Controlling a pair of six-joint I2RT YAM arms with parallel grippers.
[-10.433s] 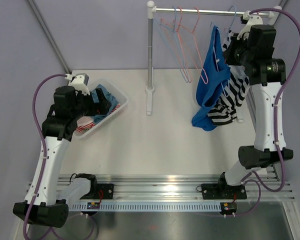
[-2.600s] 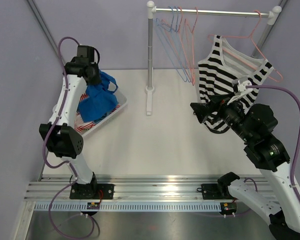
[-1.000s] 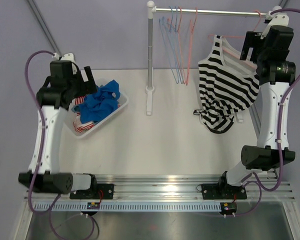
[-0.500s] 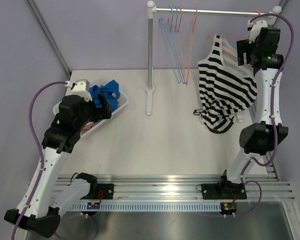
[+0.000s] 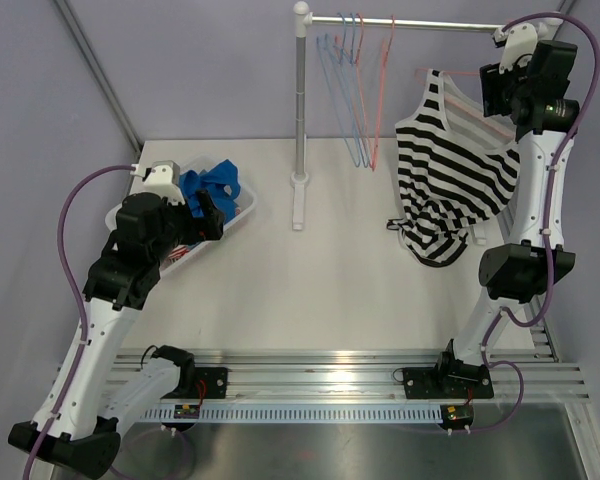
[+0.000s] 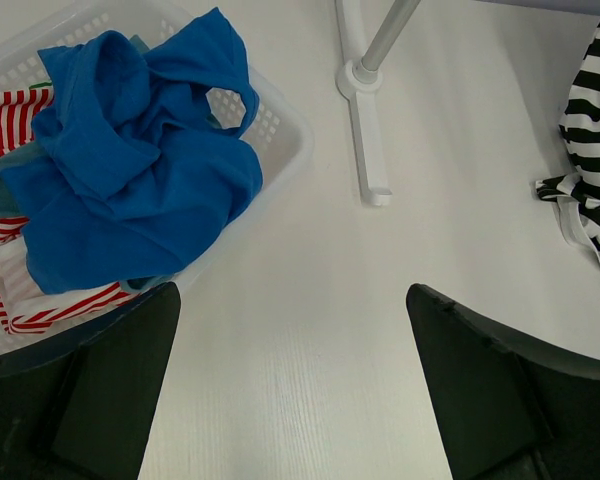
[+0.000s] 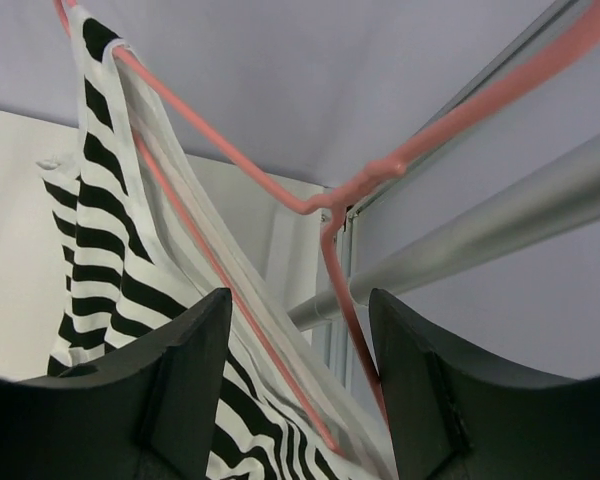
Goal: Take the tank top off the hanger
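The black-and-white striped tank top hangs on a pink hanger at the right end of the rail, its hem touching the table. My right gripper is raised to the hanger's shoulder. In the right wrist view its jaws stand apart; the pink hanger wire and a strap of the tank top pass between them, with no clear contact. My left gripper hangs open beside the basket, over bare table, with nothing between its fingers. The tank top's hem shows at the right edge of that view.
A white basket at the left holds a blue garment and red-striped cloth; it also appears in the left wrist view. The rack's post and foot stand mid-table, with several bare hangers on the rail.
The right gripper's jaws have narrowed around the hanger wire and strap, and its wrist has shifted slightly right. The left arm swung away from above the basket and now holds still.
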